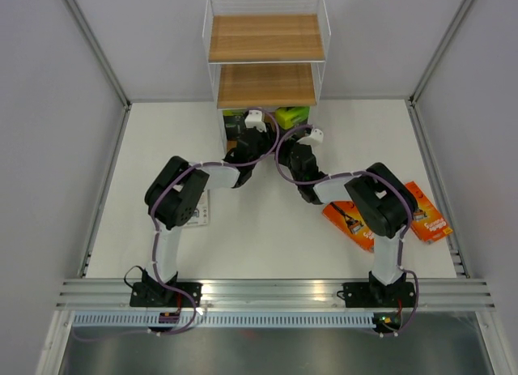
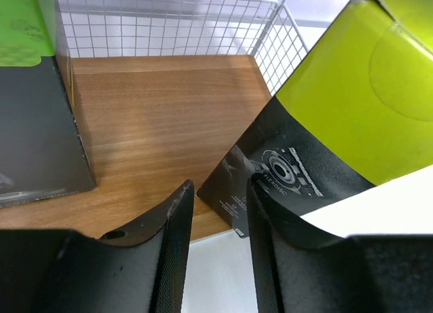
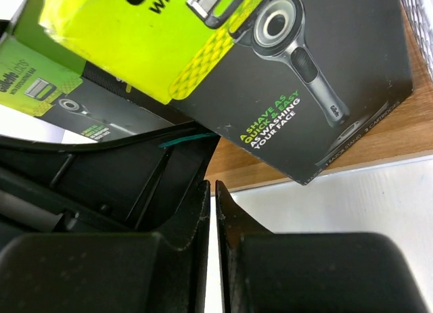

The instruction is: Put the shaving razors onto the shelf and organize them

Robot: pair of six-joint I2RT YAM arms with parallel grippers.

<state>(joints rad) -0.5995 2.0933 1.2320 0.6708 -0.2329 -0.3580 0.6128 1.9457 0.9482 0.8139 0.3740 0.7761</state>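
The shelf [image 1: 267,39] stands at the far centre of the table. Two black razor packs with lime-green ends stand on its bottom board, one on the left [image 1: 235,116] and one on the right [image 1: 292,116]. My left gripper [image 1: 256,121] is at the shelf front between them, open and empty [image 2: 218,188]. The right pack [image 2: 325,124] leans beside its right finger, and the left pack [image 2: 34,110] stands upright. My right gripper [image 1: 314,135] is shut and empty [image 3: 211,184] just below the tilted right pack [image 3: 270,76]. Two orange packs [image 1: 348,221] [image 1: 425,213] lie at the right.
The small clear blister pack [image 1: 198,209] lies on the table partly under my left arm. The wire mesh back and sides [image 2: 169,22] enclose the bottom board [image 2: 162,117]. The upper two boards [image 1: 267,85] hold nothing. Grey walls ring the table.
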